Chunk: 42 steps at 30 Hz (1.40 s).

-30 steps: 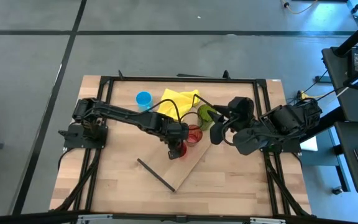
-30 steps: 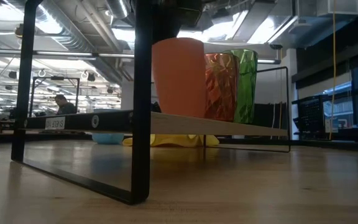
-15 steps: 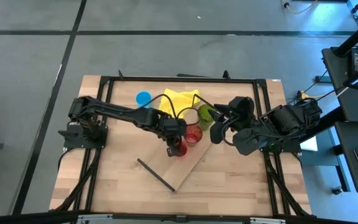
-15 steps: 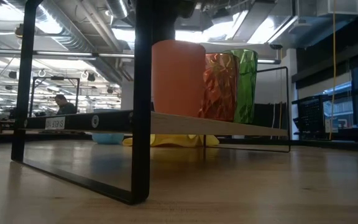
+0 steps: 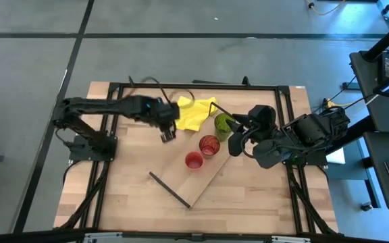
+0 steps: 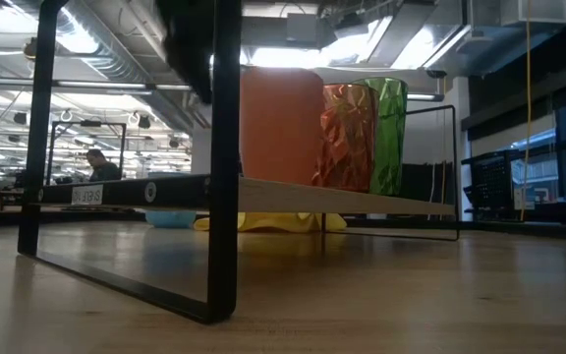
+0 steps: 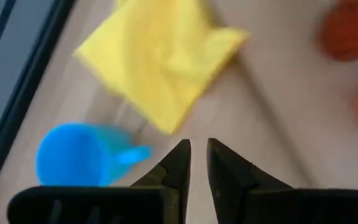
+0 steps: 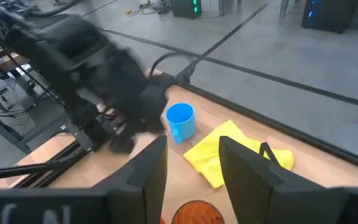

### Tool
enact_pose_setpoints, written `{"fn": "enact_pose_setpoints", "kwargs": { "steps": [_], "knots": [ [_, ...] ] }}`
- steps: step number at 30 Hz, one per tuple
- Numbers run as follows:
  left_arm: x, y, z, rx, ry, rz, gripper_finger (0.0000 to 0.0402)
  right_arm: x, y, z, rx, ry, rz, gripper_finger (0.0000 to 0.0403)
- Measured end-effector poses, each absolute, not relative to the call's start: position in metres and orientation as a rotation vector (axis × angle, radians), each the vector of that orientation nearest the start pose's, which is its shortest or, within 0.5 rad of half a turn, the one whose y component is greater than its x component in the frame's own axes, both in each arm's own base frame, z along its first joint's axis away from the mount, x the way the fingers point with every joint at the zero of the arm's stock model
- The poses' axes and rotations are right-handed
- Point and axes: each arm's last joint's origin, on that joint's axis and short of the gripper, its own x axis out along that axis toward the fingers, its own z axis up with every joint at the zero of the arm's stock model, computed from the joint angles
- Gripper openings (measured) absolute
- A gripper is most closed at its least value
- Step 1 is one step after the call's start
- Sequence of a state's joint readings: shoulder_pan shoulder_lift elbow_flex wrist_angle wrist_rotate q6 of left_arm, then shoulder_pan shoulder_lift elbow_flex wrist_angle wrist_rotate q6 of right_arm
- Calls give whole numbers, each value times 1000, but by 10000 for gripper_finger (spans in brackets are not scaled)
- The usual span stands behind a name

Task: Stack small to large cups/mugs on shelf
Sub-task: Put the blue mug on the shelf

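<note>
Three cups stand in a row on the light-wood shelf [image 5: 204, 181] [image 6: 362, 202]: the small red cup [image 5: 193, 160] [image 6: 281, 123], the dark red glass [image 5: 209, 145] [image 6: 348, 133] and the green tumbler [image 5: 223, 123] [image 6: 389, 133]. The blue mug [image 7: 73, 155] [image 8: 180, 119] stands on the table near the far edge; in the high view my left arm hides it. My left gripper [image 5: 166, 135] [image 7: 197, 149] hovers between the mug and the shelf, holding nothing, its fingers a narrow gap apart. My right gripper [image 5: 236, 144] [image 8: 192, 155] waits open beside the green tumbler.
A yellow cloth [image 5: 193, 113] [image 7: 160, 62] lies on the table between the blue mug and the green tumbler. The black frame [image 5: 181, 86] runs along the table's edges. The shelf's black end bar [image 6: 226, 157] stands close to the low camera.
My left gripper has drawn away from the small red cup, going up and toward the table's far left, toward the blue mug. The small red cup stays upright on the shelf beside the dark red glass.
</note>
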<state>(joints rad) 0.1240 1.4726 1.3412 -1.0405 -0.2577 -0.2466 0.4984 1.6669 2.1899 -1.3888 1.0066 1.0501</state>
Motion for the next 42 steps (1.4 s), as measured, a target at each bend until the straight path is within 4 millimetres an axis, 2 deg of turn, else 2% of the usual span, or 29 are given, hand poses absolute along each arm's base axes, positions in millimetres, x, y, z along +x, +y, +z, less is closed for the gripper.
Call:
{"fn": "enact_pose_setpoints", "kwargs": {
  "steps": [5,8,12,16,21,27,42],
  "knots": [
    [238,76,280,-248,1165,440,53,258,114,476,412,322,-717,147],
    [224,81,272,-149,1186,349,58,257,114,476,402,330,-722,147],
    [219,78,268,93,1197,198,74,257,112,475,397,335,-729,147],
    [216,88,262,201,1210,177,100,258,112,475,406,335,-730,147],
    [210,104,253,192,1215,207,125,256,111,473,436,347,-737,147],
    [200,114,243,175,1257,213,132,256,111,473,437,347,-738,147],
    [191,121,215,196,1252,177,130,256,109,473,427,354,-750,147]
  ]
}}
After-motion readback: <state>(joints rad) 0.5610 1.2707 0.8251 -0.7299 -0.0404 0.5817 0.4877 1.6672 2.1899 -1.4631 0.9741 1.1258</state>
